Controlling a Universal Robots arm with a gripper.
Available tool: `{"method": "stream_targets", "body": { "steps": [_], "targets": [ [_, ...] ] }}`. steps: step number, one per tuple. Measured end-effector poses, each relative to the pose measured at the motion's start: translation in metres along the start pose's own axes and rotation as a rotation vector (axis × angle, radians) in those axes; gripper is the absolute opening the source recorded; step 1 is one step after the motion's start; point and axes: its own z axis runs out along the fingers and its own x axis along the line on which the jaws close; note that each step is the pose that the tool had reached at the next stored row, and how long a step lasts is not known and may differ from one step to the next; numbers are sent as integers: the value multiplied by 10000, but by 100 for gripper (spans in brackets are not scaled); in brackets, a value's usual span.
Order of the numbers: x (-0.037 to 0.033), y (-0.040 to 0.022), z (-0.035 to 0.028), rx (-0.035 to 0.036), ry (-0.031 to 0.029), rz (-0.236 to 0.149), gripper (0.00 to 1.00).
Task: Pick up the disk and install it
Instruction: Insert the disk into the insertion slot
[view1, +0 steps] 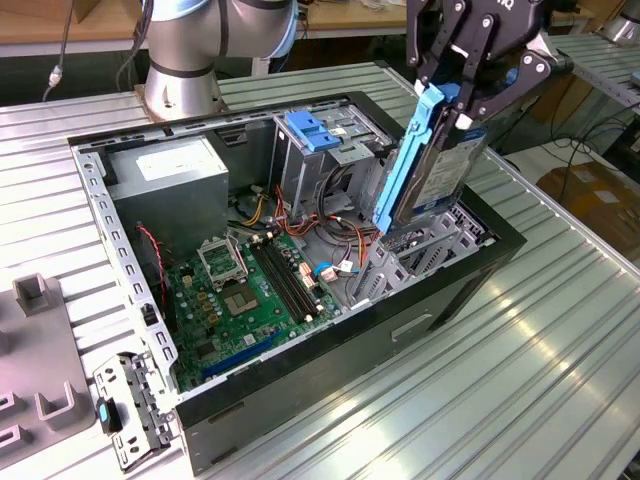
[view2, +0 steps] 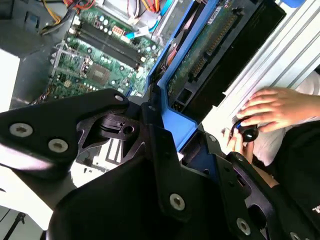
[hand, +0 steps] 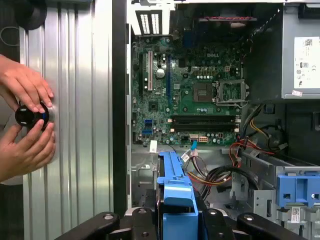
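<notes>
The disk (view1: 432, 168) hangs tilted, on edge, over the open computer case (view1: 470, 275) at the exterior view's right, its blue side rail (view1: 408, 160) facing the camera. My gripper (view1: 462, 100) is shut on its upper end. The disk's lower end sits just above the metal bay at the case's front corner. In the second wrist view the blue rail (view2: 172, 85) and the disk's green circuit board (view2: 210, 40) run away from my black fingers (view2: 155, 145). The first wrist view has the blue rail (hand: 175, 200) between the finger bases, below the motherboard (hand: 190, 95) in the picture.
A grey power-supply box (view1: 165, 180) and a metal drive cage with a blue latch (view1: 315, 130) stand inside the case. A person's hands (hand: 25, 120) work a black knob on the ribbed metal table (view1: 560, 350) beside the case. A loose bracket (view1: 125, 410) lies near the case's corner.
</notes>
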Motion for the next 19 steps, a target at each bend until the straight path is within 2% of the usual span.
{"method": "stream_targets", "body": {
  "steps": [2,3,12,15,19],
  "targets": [
    [-3,-157,43,0,5,0,37],
    [-5,-201,66,0,5,-1,37],
    [-7,-240,218,1,4,-18,37],
    [-11,-277,246,1,5,-18,37],
    [-11,-280,259,1,6,-17,37]
  ]
}}
